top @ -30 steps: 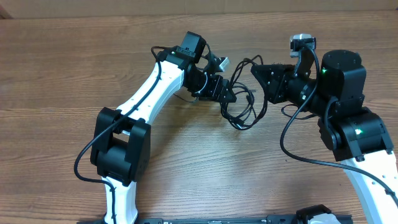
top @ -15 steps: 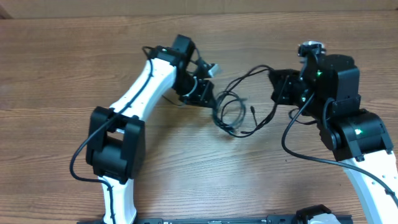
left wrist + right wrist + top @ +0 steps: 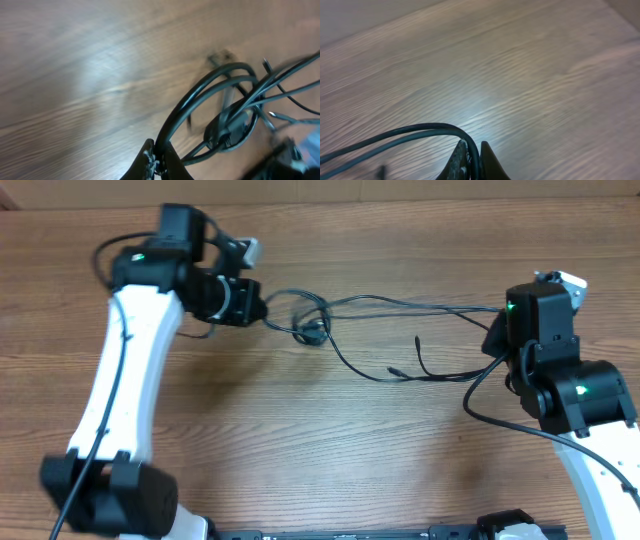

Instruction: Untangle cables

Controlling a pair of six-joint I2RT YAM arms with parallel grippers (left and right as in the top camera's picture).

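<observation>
While your arms reach apart, left gripper [image 3: 159, 159] and right gripper [image 3: 470, 155] each pinch the cables [image 3: 225, 127]. These stretch between them.

We see thin black cables [image 3: 311, 330] drawn out in a long line across the far half of the table [image 3: 320, 450], with several strands running side by side from left to right. Near the left end they bunch into a small knot of loops with a plug [image 3: 227, 127] caught in it. From the knot one strand sags toward us in a shallow curve, and two short loose ends stick up near its middle. The left end is pinched in the left gripper [image 3: 157, 161], and the right end, bent in a tight arc, in the right gripper [image 3: 470, 157].
</observation>
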